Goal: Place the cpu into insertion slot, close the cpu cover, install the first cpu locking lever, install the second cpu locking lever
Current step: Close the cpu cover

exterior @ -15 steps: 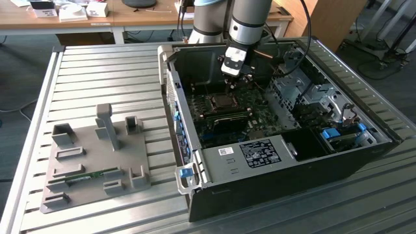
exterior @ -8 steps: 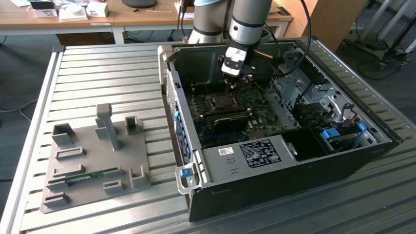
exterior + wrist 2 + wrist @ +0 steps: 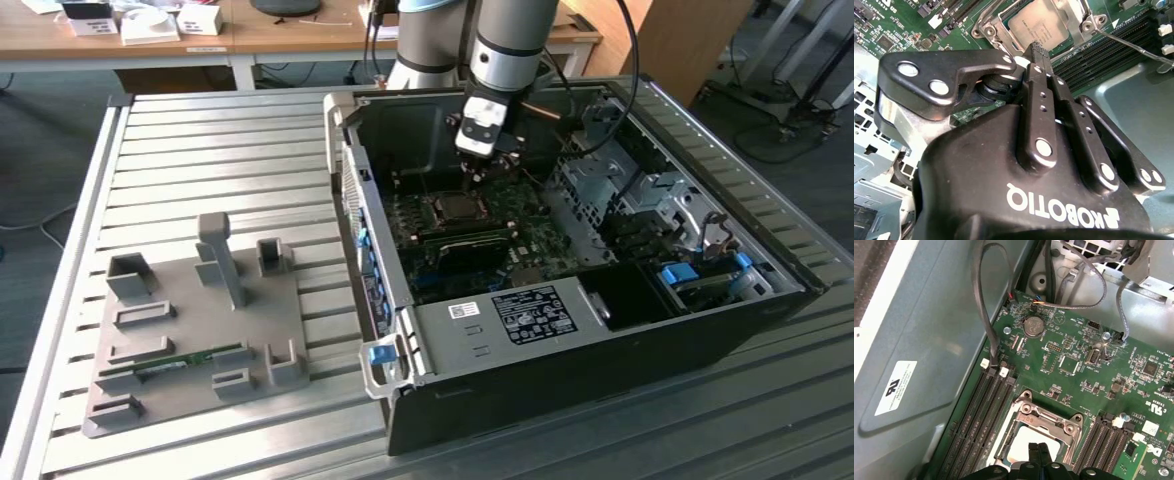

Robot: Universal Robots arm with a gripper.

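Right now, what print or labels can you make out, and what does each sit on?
gripper: white maker's logo on its housing, upside down; not quoted.
cpu: faint engraving, too small to read.
White sticker on the case wall: blurred.
Black label on the grey metal plate: too small.
Motherboard: white markings, too small.

Computer case (image 3: pixel 561 400) open above, cable (image 3: pixel 985 305) looping over motherboard (image 3: pixel 1069 340), memory slots (image 3: pixel 979 410) flanking gripper (image 3: pixel 1038 447)
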